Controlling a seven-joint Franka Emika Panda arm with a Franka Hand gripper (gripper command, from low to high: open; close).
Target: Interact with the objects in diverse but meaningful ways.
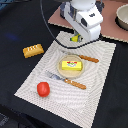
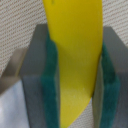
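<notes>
The gripper [image 2: 75, 65] is clamped on the yellow banana [image 2: 74, 55]: in the wrist view both green pads [image 2: 51, 85] press flat against the fruit's sides, w/ the banana running lengthwise between them and filling the gap. In the exterior view only a small yellow bit of banana [image 1: 75, 37] shows under the white arm housing, at the far edge of the striped placemat [image 1: 100, 90], close to the mat's far corner on the exterior view's left.

Mid-mat sits a small plate [image 1: 62, 73] carrying the yellow block w/ red label [image 1: 71, 65], roughly centred on it. A knife w/ wooden handle [image 1: 85, 58] lies just beyond the plate, and a fork w/ wooden handle [image 1: 67, 80] lies just on the near side; both are close to the plate rim, so little room there. The red tomato [image 1: 43, 89] rests near the mat's near-left corner, w/ open mat around it. The bread loaf [image 1: 33, 50] is off the mat on the dark tabletop [image 1: 15, 30], well apart from the rest. The mat's near right part, in the exterior view, is bare. A bowl [image 1: 122, 17] sits at the far right edge on a brown board [image 1: 110, 25].
</notes>
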